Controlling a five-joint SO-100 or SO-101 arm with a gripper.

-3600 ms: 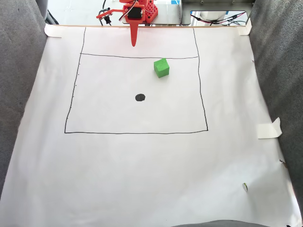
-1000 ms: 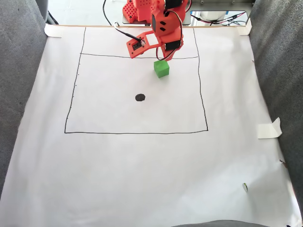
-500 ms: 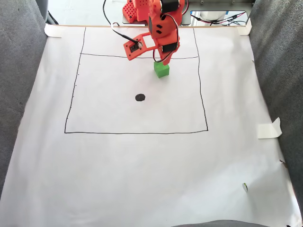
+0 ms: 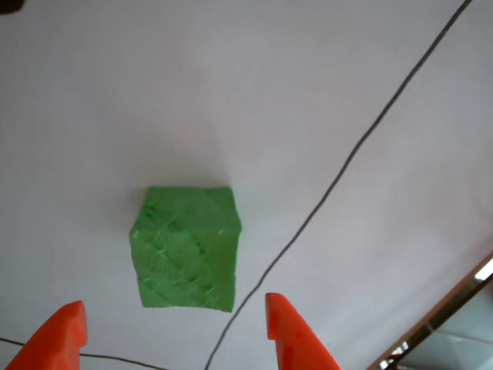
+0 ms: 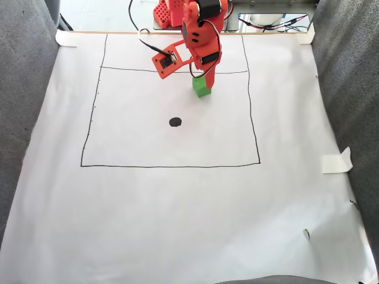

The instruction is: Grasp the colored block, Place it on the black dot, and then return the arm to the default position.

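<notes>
- Other view: the rough, dented green foam block [image 4: 186, 248] lies on white paper [image 4: 254, 85] beside a thin drawn line [image 4: 339, 173]; the gripper [image 4: 176, 327] stands apart, its 2 pointed orange fingertips [image 4: 286, 327] short of the block.
- Fixed view: the orange arm [image 5: 198, 35] partly covers the block [image 5: 201, 89]; the black dot [image 5: 175, 122] lies clear nearby.

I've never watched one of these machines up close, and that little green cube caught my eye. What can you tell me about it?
The green cube looks like foam, bright green, its faces scratched and dented. It sits flat on white paper inside a drawn rectangle, near a thin black line and beyond the black dot in the fixed view. The orange tool hangs open over it, one fingertip on either side, neither touching it in the other view.
</notes>
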